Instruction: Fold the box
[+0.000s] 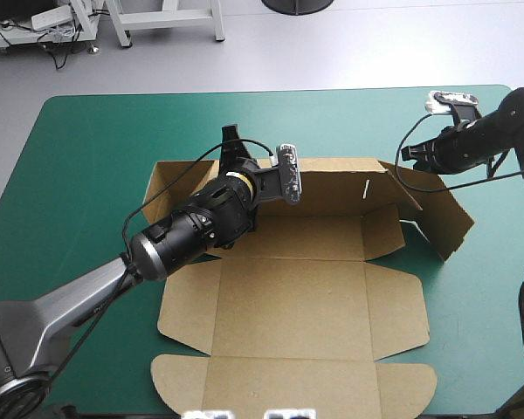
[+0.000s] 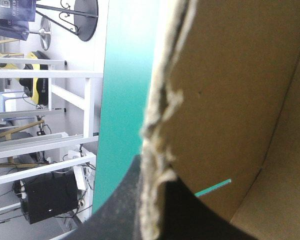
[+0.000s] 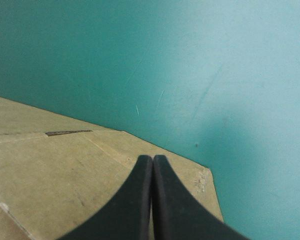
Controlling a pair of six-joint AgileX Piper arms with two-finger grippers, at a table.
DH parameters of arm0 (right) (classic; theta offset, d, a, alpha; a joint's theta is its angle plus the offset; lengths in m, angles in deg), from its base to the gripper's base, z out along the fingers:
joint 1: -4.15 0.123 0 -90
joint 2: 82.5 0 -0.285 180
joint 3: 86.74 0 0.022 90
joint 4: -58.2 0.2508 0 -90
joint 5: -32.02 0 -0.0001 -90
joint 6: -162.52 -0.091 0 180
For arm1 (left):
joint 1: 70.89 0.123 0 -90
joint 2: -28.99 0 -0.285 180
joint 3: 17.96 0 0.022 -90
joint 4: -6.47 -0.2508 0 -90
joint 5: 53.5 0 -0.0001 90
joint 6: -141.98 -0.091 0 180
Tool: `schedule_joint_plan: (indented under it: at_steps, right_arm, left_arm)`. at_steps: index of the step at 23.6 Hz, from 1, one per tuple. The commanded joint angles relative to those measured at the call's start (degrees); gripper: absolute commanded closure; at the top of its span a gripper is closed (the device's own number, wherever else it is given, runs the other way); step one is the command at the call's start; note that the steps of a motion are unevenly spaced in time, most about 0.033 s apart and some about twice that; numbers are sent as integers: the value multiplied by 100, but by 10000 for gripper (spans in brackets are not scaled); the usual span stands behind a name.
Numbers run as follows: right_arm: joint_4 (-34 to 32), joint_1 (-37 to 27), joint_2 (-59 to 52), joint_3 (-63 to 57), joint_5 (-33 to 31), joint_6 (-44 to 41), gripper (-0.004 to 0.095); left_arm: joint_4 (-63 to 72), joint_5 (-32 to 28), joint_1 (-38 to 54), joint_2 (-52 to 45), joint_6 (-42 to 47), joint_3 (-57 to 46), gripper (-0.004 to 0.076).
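Note:
The brown box [image 1: 288, 297] lies open in the middle of the table, its lid panel flat toward the near edge. Its far wall [image 1: 332, 188] stands raised, and the right side panel [image 1: 441, 214] leans up at a slant. My left gripper [image 1: 233, 144] sits at the left part of the far wall's top edge. In the left wrist view the left gripper [image 2: 152, 200] is shut on that ragged board edge [image 2: 157, 115]. My right gripper [image 1: 412, 155] is at the box's far right corner. In the right wrist view the right gripper [image 3: 152, 161] is shut, its tip resting over a board flap [image 3: 50, 175].
Bare teal-green cover [image 1: 87, 157] surrounds the box on the left, the far side and the right. The lid's rounded flaps [image 1: 179, 375] reach close to the table's near edge. A narrow slot [image 1: 366, 188] is cut in the far wall.

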Motion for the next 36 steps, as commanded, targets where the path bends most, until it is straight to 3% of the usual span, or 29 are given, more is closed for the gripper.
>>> schedule_joint_plan:
  at_steps: [1,7,16,26,36]
  right_arm:
    - [116,-43,-332,15,-302,118,926]
    - [116,-46,-343,15,-291,39,926]
    - [261,-507,-546,15,-291,2,926]
    - [271,-507,-1090,2,-303,14,926]
    - [302,-507,-1361,-1091,-293,342,926]
  left_arm:
    - [406,-285,-23,-251,122,154,734]
    - [392,-1036,-23,-251,1089,154,734]
    - [108,-709,-23,-251,1150,154,734]
    - [109,-709,-23,-251,1183,154,734]
    - [120,-680,-23,-251,1183,154,734]
